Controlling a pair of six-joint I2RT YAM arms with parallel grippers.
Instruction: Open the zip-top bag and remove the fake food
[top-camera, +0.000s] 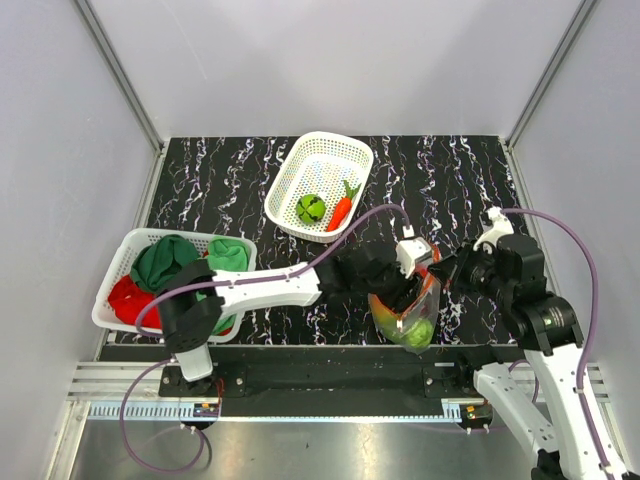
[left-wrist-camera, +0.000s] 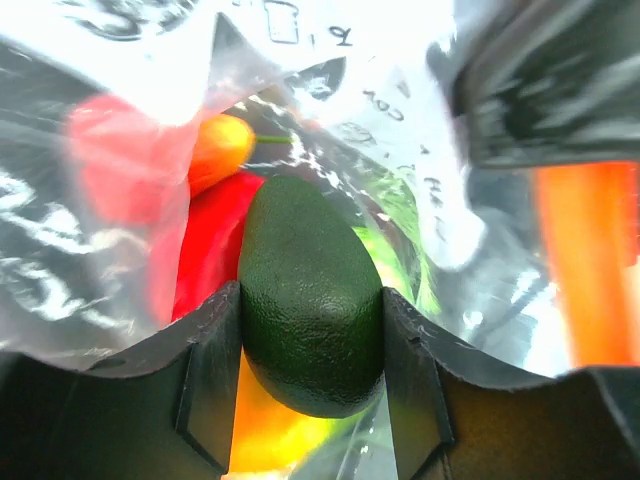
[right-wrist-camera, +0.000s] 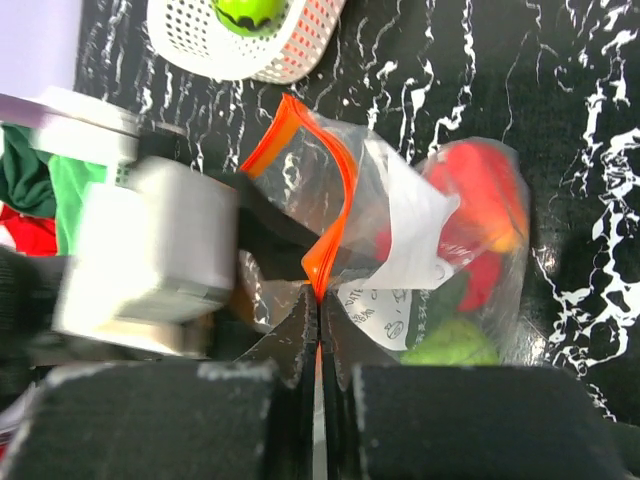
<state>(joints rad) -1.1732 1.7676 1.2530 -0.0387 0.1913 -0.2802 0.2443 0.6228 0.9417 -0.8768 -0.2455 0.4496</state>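
Bag (top-camera: 405, 318): clear crinkly film with a printed white label, sitting at the near right of the desk (top-camera: 220, 190), between both arms. Can't tell if its bottom touches the desk.

Right pincer (right-wrist-camera: 318, 330): closed flat on the bag mouth, clamping the red-orange zip strip (right-wrist-camera: 335, 215). The strip is bowed into an open loop above the clamp.

Left pincer (left-wrist-camera: 312, 330): inside the bag. Its black fingers (left-wrist-camera: 205, 380) press both sides of a dark green, pebbly, avocado-shaped piece (left-wrist-camera: 310, 260), so it is gripping that piece.

Rest of the toy food still in the bag is all glossy plastic: red pieces (right-wrist-camera: 470, 190), orange pieces (left-wrist-camera: 218, 148) and a lime-green round lump (right-wrist-camera: 450, 345).

Far centre: a white perforated basket (top-camera: 350, 155), rounded rectangle, holds a green ball (top-camera: 310, 208) and a carrot stick (top-camera: 341, 210) side by side.

Near left: a second mesh basket (top-camera: 118, 262) holds a bunched green cloth (top-camera: 165, 260) and a red cloth (top-camera: 125, 298).

Desk top is black with white marble veining.
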